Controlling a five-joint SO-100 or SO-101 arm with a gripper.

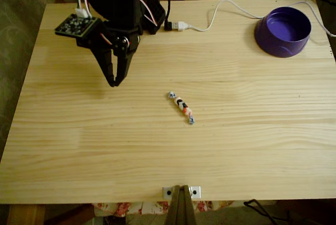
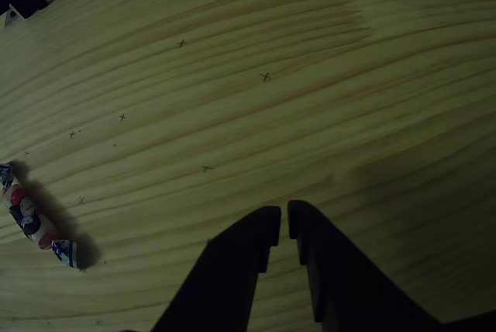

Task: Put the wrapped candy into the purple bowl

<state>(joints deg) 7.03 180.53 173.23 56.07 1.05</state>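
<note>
I'm at the very start of the job: the reach toward the candy has not closed in yet. My claw (image 1: 113, 82) hangs over the desk (image 1: 68, 146) in the half toward the far left corner in the fixed view, its two dark fingers drawn almost together with only a thin slit between them, and nothing in their grip. In the other view the claw (image 2: 282, 226) points at bare wood, with the wrapped candy (image 2: 31, 218) off to the left edge of that picture.

The wrapped candy (image 1: 181, 107) lies flat near the middle of the desk, set on a slant, well apart from my fingertips. The purple bowl (image 1: 283, 30) sits by the far right corner, upright.

Next I judge I must spread the fingers, swing over the candy, turn to straddle its slender body across its narrow width, then descend.
</note>
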